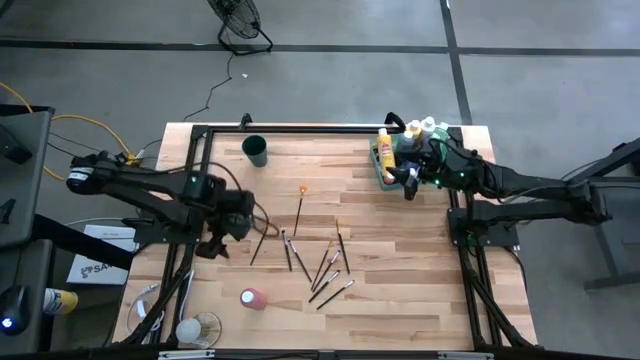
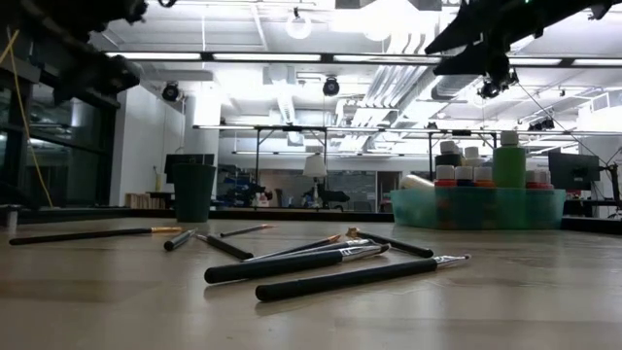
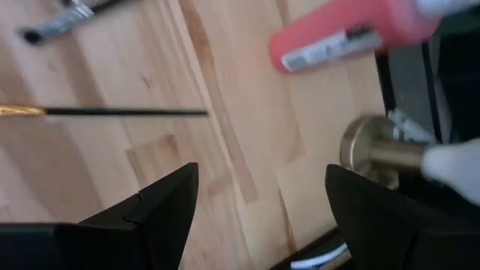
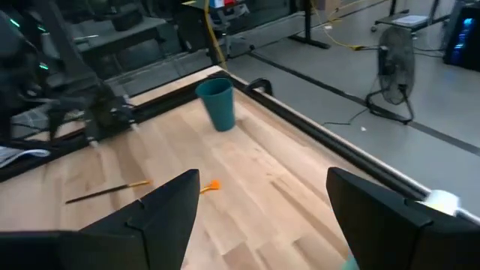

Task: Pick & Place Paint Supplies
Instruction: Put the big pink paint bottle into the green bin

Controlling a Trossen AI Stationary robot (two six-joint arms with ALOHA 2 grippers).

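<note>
Several thin dark-handled paintbrushes [image 1: 318,262] lie flat and scattered on the wooden table's middle [image 2: 321,264]. A pink paint bottle [image 1: 252,298] stands upright near the front left [image 3: 345,34]. More capped bottles [image 1: 386,150] stand in the translucent green tray [image 1: 384,172] at the far right [image 2: 476,206]. My left gripper [image 1: 213,248] hangs open above the table, left of the brushes, with bare wood between its fingers [image 3: 262,176]. Beside the tray my right gripper [image 1: 408,190] is open and holds nothing [image 4: 262,180].
A dark teal cup [image 1: 255,150] stands at the far left [image 4: 217,103]. A small orange-tipped piece [image 1: 302,189] lies near the far brushes. A white object with a round brass-coloured part [image 1: 200,327] sits at the front left corner [image 3: 367,146]. Black frame rails edge the table.
</note>
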